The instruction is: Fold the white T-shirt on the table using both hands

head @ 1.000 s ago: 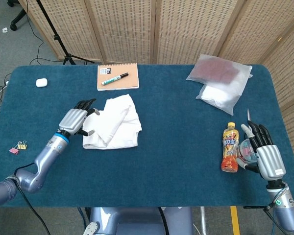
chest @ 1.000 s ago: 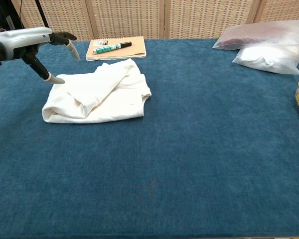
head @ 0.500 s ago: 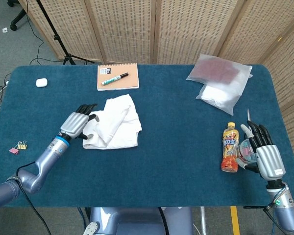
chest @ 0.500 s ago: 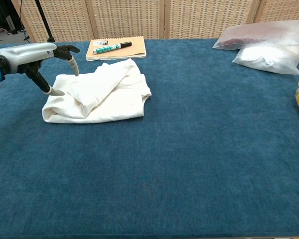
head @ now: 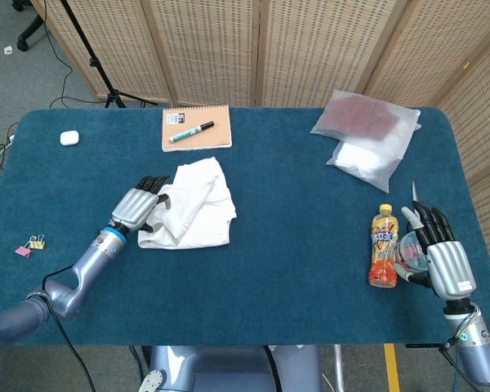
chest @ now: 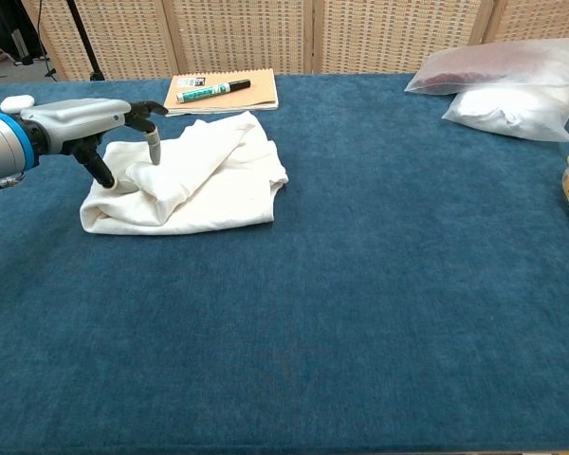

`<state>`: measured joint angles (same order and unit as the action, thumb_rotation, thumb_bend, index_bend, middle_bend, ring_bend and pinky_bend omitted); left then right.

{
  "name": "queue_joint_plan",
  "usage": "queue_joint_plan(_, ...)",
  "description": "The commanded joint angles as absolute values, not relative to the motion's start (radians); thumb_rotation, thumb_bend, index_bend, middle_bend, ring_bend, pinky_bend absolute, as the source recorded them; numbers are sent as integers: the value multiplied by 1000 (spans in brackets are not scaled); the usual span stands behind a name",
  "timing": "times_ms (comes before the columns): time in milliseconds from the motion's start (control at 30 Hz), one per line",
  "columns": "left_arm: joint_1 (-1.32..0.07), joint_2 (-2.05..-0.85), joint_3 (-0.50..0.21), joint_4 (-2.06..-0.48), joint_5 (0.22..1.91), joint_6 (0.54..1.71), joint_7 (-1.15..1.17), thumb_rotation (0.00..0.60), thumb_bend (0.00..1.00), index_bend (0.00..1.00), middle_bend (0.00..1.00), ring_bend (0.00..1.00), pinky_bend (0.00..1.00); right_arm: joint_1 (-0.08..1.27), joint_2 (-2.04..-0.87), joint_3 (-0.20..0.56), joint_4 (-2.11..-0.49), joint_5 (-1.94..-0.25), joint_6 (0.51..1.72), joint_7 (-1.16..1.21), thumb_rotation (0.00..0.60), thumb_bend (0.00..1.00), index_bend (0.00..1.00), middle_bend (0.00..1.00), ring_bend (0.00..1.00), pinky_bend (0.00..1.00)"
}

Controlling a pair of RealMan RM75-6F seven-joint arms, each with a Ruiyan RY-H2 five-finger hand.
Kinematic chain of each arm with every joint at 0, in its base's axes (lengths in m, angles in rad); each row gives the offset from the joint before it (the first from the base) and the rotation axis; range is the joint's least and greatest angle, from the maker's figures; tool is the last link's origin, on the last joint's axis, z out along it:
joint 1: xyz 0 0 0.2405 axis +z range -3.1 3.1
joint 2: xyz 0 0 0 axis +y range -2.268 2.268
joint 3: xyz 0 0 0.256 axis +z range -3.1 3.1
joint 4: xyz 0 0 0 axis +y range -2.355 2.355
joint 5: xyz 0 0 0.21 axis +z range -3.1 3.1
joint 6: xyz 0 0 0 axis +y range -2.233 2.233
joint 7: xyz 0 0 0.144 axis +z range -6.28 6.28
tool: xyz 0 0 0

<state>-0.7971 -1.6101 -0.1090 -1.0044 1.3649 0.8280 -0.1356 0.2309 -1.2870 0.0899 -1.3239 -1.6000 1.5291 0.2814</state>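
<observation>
your left hand (head: 141,207) rests fingers spread on the shirt (head: 198,206), gripping nothing; right hand (head: 438,253) open by the bottle (head: 382,246).

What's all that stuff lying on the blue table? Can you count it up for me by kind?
White crumpled T-shirt: 1
Tan spiral notebook: 1
Green-and-black marker pen: 1
Small white rounded case: 1
Clear plastic bags of fabric, one reddish, one white: 2
Orange drink bottle with yellow cap: 1
Small binder clips, pink and yellow: 2
Round clear container: 1
Total: at least 10

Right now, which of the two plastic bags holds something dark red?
The rear plastic bag, nearest the screen; the bag in front holds something white.
</observation>
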Motion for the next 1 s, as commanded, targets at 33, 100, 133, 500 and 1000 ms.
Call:
queue_joint_plan(33, -799, -1626, -110, -987, 1365, 831, -129, 600, 299, 466, 0, 0, 0, 231, -1287, 90, -1323, -1600, 1528, 282, 600, 0, 0, 0, 0, 0)
queue_joint_plan(100, -799, -1636, -111, -976, 1366, 836, -126, 600, 351, 488, 0, 0, 0, 231, -1287, 90, -1323, -1600, 1528, 282, 600, 0, 0, 0, 0, 0)
queue_joint_plan(133, -799, -1641, -111, -970, 1368, 839, -124, 600, 378, 508, 0, 0, 0, 231, -1287, 90, -1323, -1599, 1528, 282, 600, 0, 0, 0, 0, 0)
queue_joint_plan(500, -793, -1667, -112, -939, 1390, 885, -137, 600, 496, 656, 0, 0, 0, 231, -1286, 90, -1324, -1600, 1529, 282, 600, 0, 0, 0, 0, 0)
queue_joint_plan(1000, -819, -1702, -79, -880, 1589, 1140, -65, 600, 515, 735, 0, 0, 0, 230, -1285, 90, -1329, -1602, 1533, 274, 600, 0, 0, 0, 0, 0)
